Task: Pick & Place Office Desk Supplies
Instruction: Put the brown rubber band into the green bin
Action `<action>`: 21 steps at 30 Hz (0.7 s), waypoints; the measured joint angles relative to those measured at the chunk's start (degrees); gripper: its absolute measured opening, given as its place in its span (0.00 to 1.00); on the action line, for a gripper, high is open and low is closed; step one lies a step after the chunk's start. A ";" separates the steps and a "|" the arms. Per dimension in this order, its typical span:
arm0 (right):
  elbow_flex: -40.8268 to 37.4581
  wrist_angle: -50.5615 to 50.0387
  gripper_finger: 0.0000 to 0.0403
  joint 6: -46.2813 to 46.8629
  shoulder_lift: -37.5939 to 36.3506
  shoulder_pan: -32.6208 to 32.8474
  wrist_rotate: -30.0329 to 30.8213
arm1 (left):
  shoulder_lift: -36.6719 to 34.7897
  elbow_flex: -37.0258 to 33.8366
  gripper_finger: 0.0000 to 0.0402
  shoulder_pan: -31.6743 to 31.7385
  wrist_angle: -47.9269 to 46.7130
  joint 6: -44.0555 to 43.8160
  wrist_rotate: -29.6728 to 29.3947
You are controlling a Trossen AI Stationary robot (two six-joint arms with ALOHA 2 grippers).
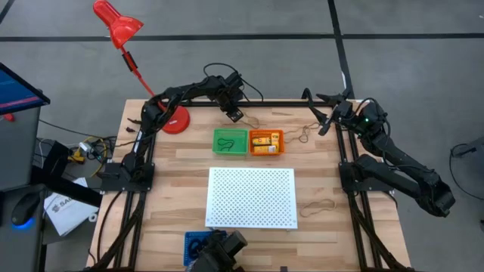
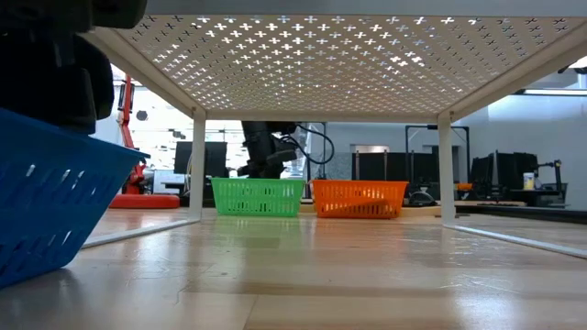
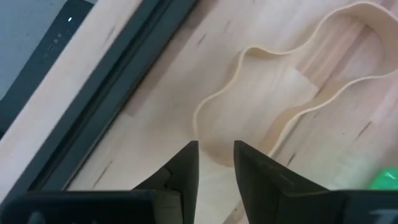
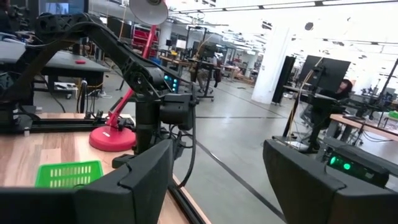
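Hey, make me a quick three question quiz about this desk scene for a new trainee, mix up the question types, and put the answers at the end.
1. True or false: the left gripper is down at a tan rubber band on the table.
2. Multiple choice: what lies in the green tray? A) yellow blocks B) a black loop C) a stapler
3. Fill in: the right gripper is raised off the table, fingers ____.

Key: 1 true. 2 B. 3 open.
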 joint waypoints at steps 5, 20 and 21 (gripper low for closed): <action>0.00 -0.04 0.62 -0.49 0.00 -0.03 0.00 | 0.00 0.00 0.23 -0.28 -0.15 0.05 -0.77; 0.00 -0.23 0.62 -0.44 -0.02 -0.03 0.02 | 0.00 0.02 0.00 -0.41 -0.28 0.25 -0.87; 0.00 -0.38 0.62 -0.44 -0.02 -0.03 0.02 | 0.00 0.02 0.00 -0.33 -0.30 0.26 -1.10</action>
